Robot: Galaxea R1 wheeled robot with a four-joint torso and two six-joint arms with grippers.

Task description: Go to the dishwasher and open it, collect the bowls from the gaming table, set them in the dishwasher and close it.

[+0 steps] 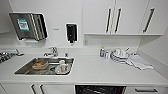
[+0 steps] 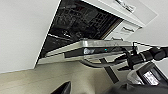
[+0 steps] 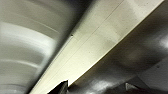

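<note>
below the white countertop (image 1: 100, 71), at the bottom edge of your head view, the dishwasher (image 1: 100, 89) stands open, its dark racked interior showing between the white cabinet fronts. your left wrist view looks at the same dishwasher from low down: the door (image 2: 85, 50) hangs partly lowered with its steel edge toward the camera, and the dark racks (image 2: 82, 20) sit in the cavity behind it, with beige floor (image 2: 37, 80) underneath. a dark tip at the lower edge of that view may be part of the left gripper, but you cannot tell from it whether the fingers are apart or together. your right wrist view shows a pale beige strip (image 3: 100, 45) running between blurred grey surfaces, and again you cannot tell how that gripper's fingers stand. on the counter, the steel sink (image 1: 45, 66) to the left holds dishes, with a tap (image 1: 52, 52) behind it. to the right of the sink, near the back wall, stand small bottles (image 1: 102, 52), and beside them a stack of plates and cups (image 1: 119, 55) rests next to a folded cloth (image 1: 140, 62). on the wall above you have a paper towel dispenser (image 1: 28, 26), a dark soap dispenser (image 1: 71, 33), and white upper cabinets (image 1: 117, 16) with dark vertical handles.
</note>
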